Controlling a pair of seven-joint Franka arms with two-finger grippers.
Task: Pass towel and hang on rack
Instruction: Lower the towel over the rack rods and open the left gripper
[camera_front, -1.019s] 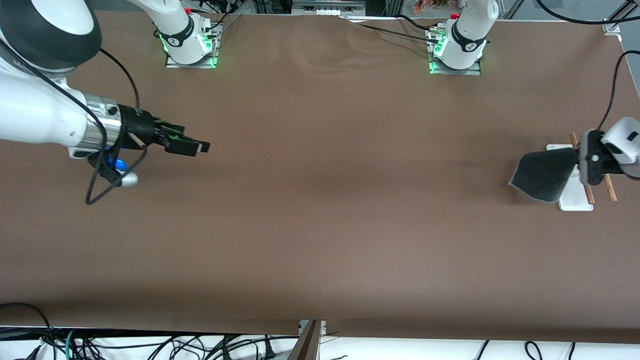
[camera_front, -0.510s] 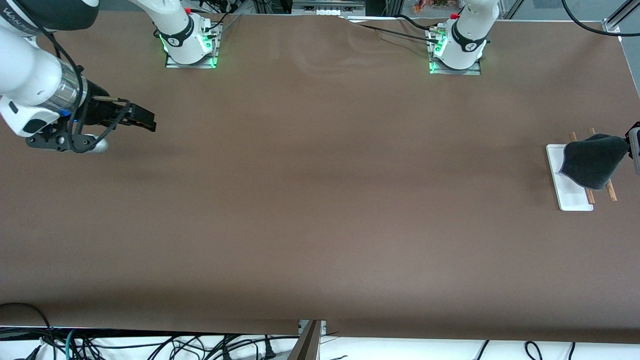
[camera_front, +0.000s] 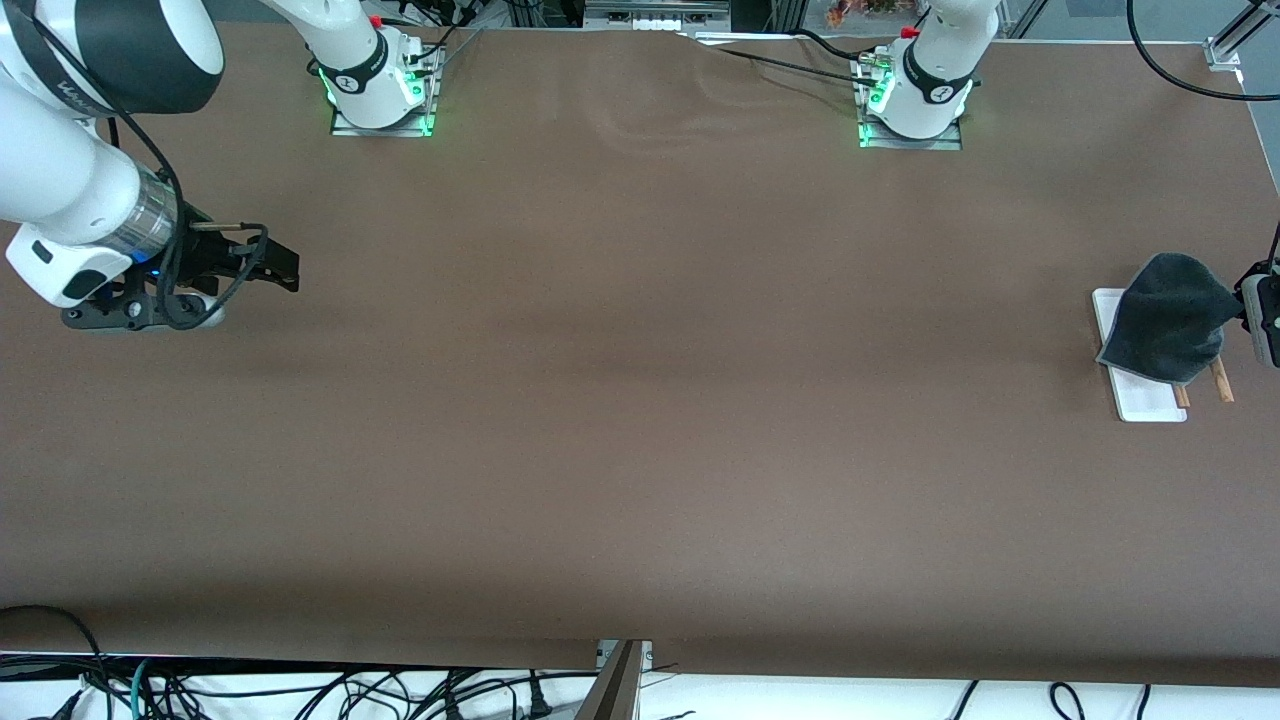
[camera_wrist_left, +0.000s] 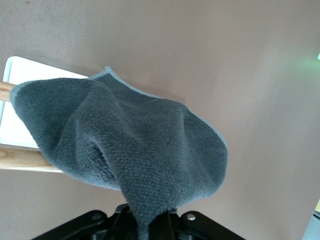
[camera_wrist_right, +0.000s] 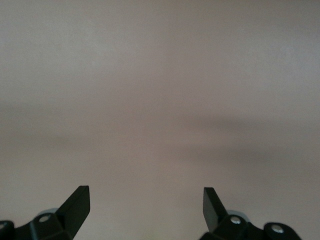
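Note:
The dark grey towel (camera_front: 1168, 318) drapes over the rack (camera_front: 1140, 398) at the left arm's end of the table, covering most of its two wooden rods (camera_front: 1221, 381). My left gripper (camera_front: 1240, 305) is shut on one corner of the towel, at the frame's edge. In the left wrist view the towel (camera_wrist_left: 135, 150) spreads from the jaws over the rods (camera_wrist_left: 25, 160) and the white base (camera_wrist_left: 20, 75). My right gripper (camera_front: 285, 268) is open and empty, held over bare table at the right arm's end; its fingertips (camera_wrist_right: 77, 205) show wide apart.
The brown table cover (camera_front: 640, 400) spans the whole surface. The two arm bases (camera_front: 380, 90) stand along the table's farthest edge from the front camera. Cables hang below the nearest edge (camera_front: 300, 690).
My left gripper carried the towel over the rack and lowered it onto the rods. My right arm drew back toward its end of the table.

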